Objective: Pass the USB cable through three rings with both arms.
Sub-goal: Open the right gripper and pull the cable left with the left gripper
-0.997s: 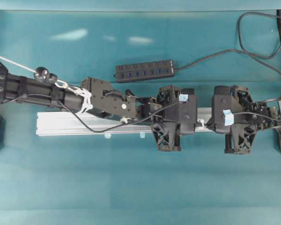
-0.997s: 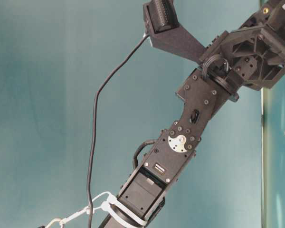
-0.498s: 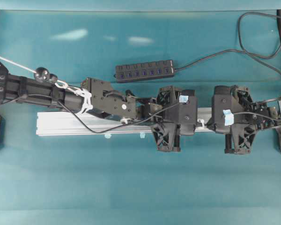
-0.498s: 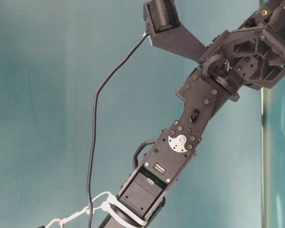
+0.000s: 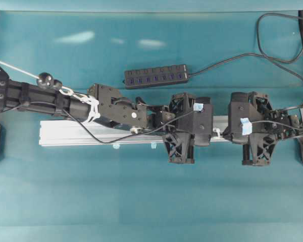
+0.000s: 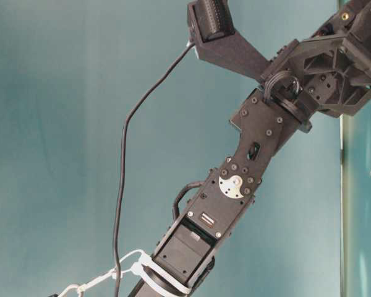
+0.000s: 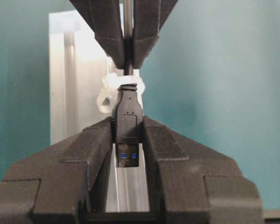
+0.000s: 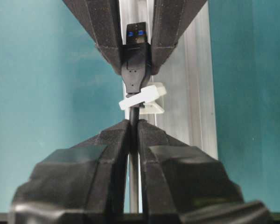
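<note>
**Both grippers pinch the cable at one ring on the rail**

In the overhead view the two black arms meet over the right part of a long silver rail (image 5: 91, 133) that lies across a teal table (image 5: 141, 201). The left gripper (image 5: 212, 132) reaches in from the left and the right gripper (image 5: 223, 133) from the right, tip to tip, with a small white ring (image 5: 217, 133) showing in the narrow gap between them.

The left wrist view shows the black USB plug (image 7: 127, 122) wedged between the left gripper's (image 7: 127, 133) two fingers (image 7: 91, 144); they are clamped on the plug's sides, and the blue inside of its metal end shows below. The ring (image 7: 121, 91) sits just past the plug, at the cord end, with the cord (image 7: 128, 70) running through it. Beyond the ring, the other gripper's fingers are pressed together on the thin cord.

The right wrist view confirms this from the opposite side: the right gripper (image 8: 134, 133) has its fingers (image 8: 109, 144) closed tight on the cord (image 8: 134, 114), the ring (image 8: 142, 98) stands just ahead of them on the rail (image 8: 196, 93), tilted, and the plug (image 8: 136, 56) lies on the far side of the ring between the opposite fingers.

Further from the rail, a black multi-port hub (image 5: 155, 76) lies on the table, its own cord (image 5: 272, 55) looping away to the far right corner. The table-level view shows only the arm's (image 6: 247, 161) links and a loose black wire (image 6: 127, 161) against the teal background.
</note>
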You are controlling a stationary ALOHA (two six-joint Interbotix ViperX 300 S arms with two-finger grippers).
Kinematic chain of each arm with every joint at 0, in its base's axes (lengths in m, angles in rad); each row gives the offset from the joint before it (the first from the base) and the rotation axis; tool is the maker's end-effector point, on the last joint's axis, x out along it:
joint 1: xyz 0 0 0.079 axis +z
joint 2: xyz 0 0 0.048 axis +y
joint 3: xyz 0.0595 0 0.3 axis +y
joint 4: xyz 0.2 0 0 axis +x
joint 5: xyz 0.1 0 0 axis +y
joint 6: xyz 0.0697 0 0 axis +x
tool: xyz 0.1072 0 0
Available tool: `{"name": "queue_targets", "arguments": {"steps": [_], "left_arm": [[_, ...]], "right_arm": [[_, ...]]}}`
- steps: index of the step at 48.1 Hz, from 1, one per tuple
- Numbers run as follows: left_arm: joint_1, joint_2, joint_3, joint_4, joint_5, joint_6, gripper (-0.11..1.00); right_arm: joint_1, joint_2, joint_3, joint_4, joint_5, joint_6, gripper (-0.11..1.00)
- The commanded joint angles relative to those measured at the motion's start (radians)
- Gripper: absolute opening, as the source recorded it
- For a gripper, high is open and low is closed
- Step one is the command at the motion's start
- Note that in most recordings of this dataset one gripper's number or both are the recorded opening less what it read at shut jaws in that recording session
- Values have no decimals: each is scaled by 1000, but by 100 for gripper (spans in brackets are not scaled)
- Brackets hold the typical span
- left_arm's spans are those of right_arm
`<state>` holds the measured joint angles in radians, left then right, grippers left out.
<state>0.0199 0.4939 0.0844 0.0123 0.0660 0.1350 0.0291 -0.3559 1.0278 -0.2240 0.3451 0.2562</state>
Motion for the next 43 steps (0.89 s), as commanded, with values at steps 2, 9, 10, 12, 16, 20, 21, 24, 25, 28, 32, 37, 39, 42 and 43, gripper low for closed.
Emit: {"name": "queue_targets", "arguments": {"steps": [2,9,10,12,16,20,21,24,25,28,32,37,39,42,43], "left_arm": [[-3,-8,-11,2,3,-3,22],[-6,-14,-9,2,-12,-2,22],[-6,-14,-9,2,-12,-2,22],[-6,-15,-8,2,-8,-2,22],[-6,-20,-6,3,0,-2,22],[-6,-26,-9,3,12,0,22],[-6,-31,-9,3,15,0,22],[-5,-38,-11,3,25,0,22],[-5,-40,-11,2,29,0,22],[-5,-55,-8,3,49,-2,22],[-8,-80,-6,3,71,-3,22],[-11,-112,-8,2,89,-2,22],[-11,-124,-9,3,95,-2,22],[-11,-143,-11,3,109,-2,22],[-9,-147,-11,2,114,0,22]], "right_arm": [[3,-11,-9,5,5,25,-5],[3,-21,-9,6,8,61,8],[5,-23,-9,6,8,66,12],[3,-26,-9,6,14,74,21],[3,-35,-14,6,29,77,43],[5,-44,-20,-2,51,75,69],[3,-48,-21,-3,58,75,75],[3,-54,-29,-8,77,75,89],[3,-55,-31,-8,80,75,91],[3,-61,-40,-9,86,75,88],[3,-72,-49,-9,87,74,85],[3,-78,-66,-14,86,74,85],[3,-80,-72,-15,86,74,85],[3,-78,-78,-15,84,74,85],[3,-77,-81,-14,83,74,84]]}}
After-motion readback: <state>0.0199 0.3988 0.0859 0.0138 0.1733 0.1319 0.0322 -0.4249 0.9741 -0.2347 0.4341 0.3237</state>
